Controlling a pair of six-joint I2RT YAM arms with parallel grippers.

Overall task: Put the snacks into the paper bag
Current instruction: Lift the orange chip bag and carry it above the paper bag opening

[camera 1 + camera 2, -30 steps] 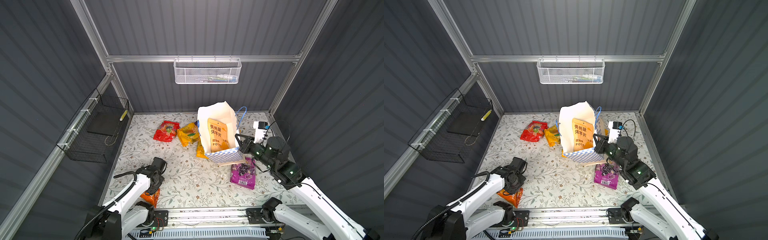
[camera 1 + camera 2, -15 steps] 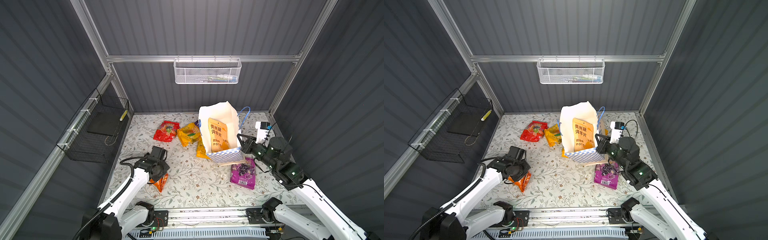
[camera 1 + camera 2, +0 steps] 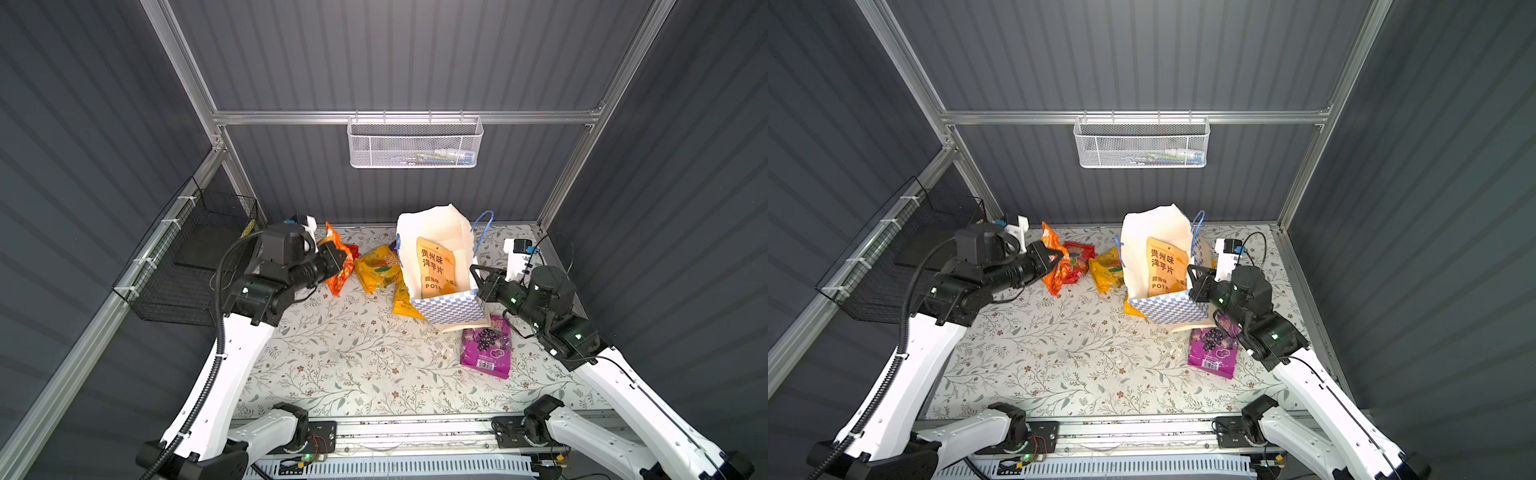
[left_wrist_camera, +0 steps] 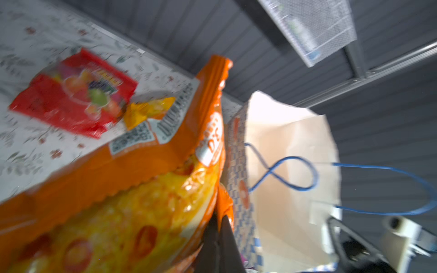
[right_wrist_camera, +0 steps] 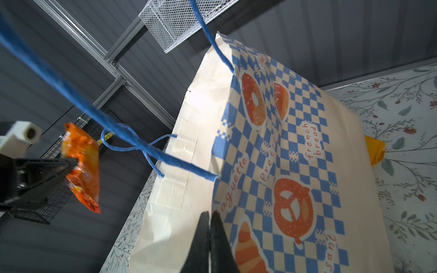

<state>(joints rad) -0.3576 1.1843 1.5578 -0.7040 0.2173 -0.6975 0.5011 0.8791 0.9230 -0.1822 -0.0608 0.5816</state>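
Observation:
My left gripper point(image 3: 338, 261) point(image 3: 1054, 257) point(image 4: 221, 215) is shut on a dark orange packet point(image 3: 338, 276) point(image 3: 1054, 276) point(image 4: 118, 189) point(image 5: 81, 165), which hangs in the air left of the paper bag point(image 3: 432, 224) point(image 3: 1154, 224) point(image 4: 290, 165) point(image 5: 283, 141). The bag stands open and leans, with a large pale-orange pouch point(image 3: 434, 266) point(image 3: 1165, 266) inside. My right gripper point(image 3: 474, 271) point(image 3: 1190, 271) point(image 5: 210, 214) is shut on the bag's right rim. On the table lie a red packet point(image 3: 1077, 259) point(image 4: 71, 94), yellow packets point(image 3: 376, 270) point(image 3: 403, 303) and a purple packet point(image 3: 486, 351) point(image 3: 1212, 351).
A white mesh basket point(image 3: 413, 143) hangs on the back wall above the bag. A black wire basket point(image 3: 195, 266) is fixed to the left wall, close behind my left arm. The floral table cover point(image 3: 353, 357) runs to a metal rail at the front.
My left arm has lifted the dark orange packet off the near-left table and carried it up and back, level with the bag. The right gripper has stayed on the bag.

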